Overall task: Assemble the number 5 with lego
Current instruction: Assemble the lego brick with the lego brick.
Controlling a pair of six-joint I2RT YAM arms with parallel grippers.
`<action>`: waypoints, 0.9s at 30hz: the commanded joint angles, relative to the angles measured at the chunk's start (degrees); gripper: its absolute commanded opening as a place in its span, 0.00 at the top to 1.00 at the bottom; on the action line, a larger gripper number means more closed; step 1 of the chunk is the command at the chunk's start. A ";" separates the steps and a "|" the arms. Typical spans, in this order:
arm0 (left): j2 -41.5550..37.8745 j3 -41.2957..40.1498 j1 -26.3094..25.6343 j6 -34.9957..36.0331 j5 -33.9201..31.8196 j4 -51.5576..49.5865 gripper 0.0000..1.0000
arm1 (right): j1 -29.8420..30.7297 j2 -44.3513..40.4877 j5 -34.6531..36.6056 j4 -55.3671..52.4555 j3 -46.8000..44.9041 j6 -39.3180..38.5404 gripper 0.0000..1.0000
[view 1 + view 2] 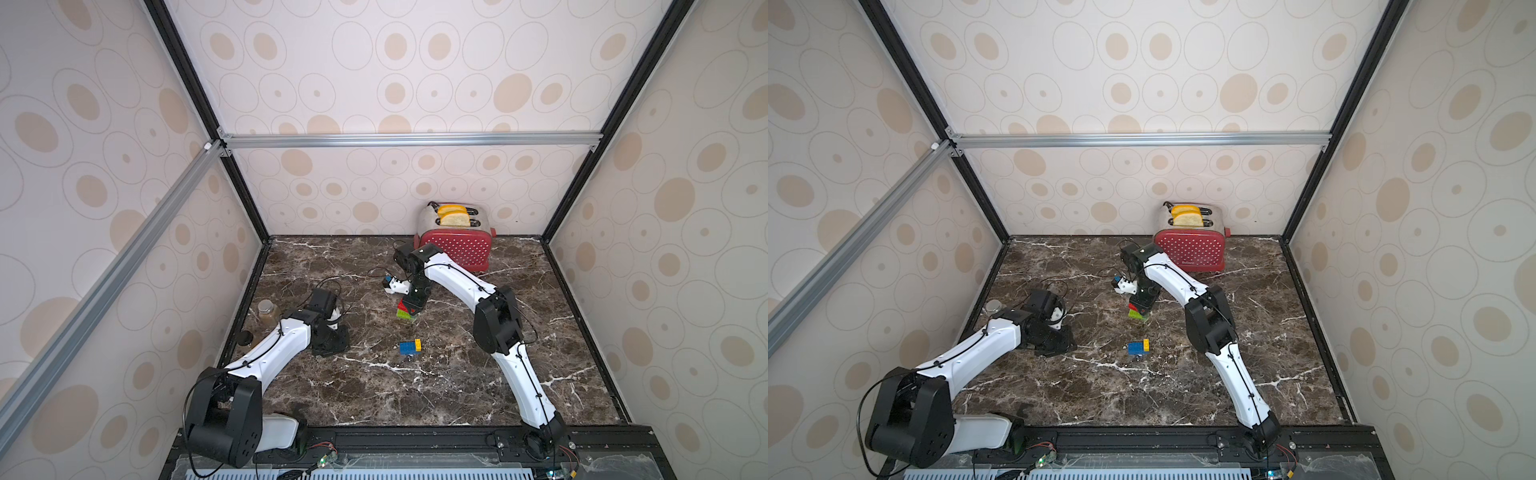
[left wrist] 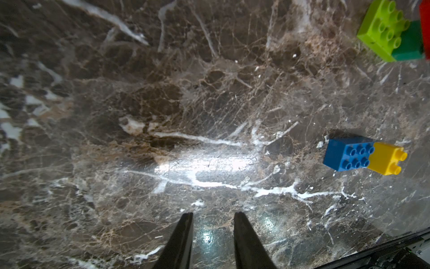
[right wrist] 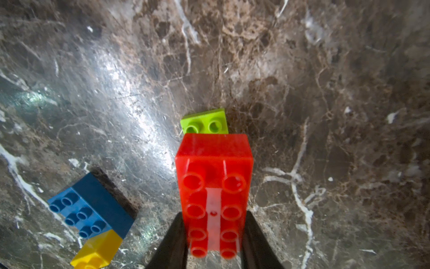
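My right gripper [image 3: 213,213] is shut on the long red brick [image 3: 213,177] near the table's middle. The red brick is joined to a dark-green brick [image 2: 409,44] and a lime-green brick [image 2: 381,28], a three-colour stack [image 1: 406,311] low at the marble; whether it touches the marble I cannot tell. A blue brick [image 1: 407,348] with a yellow brick [image 1: 417,344] joined at one end lies on the table in front of the stack, seen in both top views. My left gripper [image 2: 213,215] hangs open over bare marble to the left of the blue brick [image 2: 346,153], holding nothing.
A red toaster [image 1: 455,245] with two bread slices stands against the back wall behind the right arm. A small jar [image 1: 268,311] and a black lid [image 1: 245,337] sit by the left wall. Patterned walls enclose the marble table [image 1: 457,374] on three sides.
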 commanded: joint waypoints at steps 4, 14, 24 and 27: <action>0.71 0.19 0.37 1.14 -0.82 -0.39 0.68 | -0.63 0.59 -0.45 0.96 -1.78 -3.26 0.68; 1.00 0.30 0.31 1.22 -1.27 -0.75 0.68 | -1.24 0.05 -0.42 2.48 -3.70 -6.38 0.68; 1.41 0.28 0.32 1.14 -1.66 -0.84 0.68 | -1.51 -0.86 3.63 4.21 -7.60 -7.76 0.68; 1.58 0.28 0.34 1.09 -1.70 -0.69 0.68 | -1.52 -1.01 3.27 4.65 -7.98 -8.38 0.68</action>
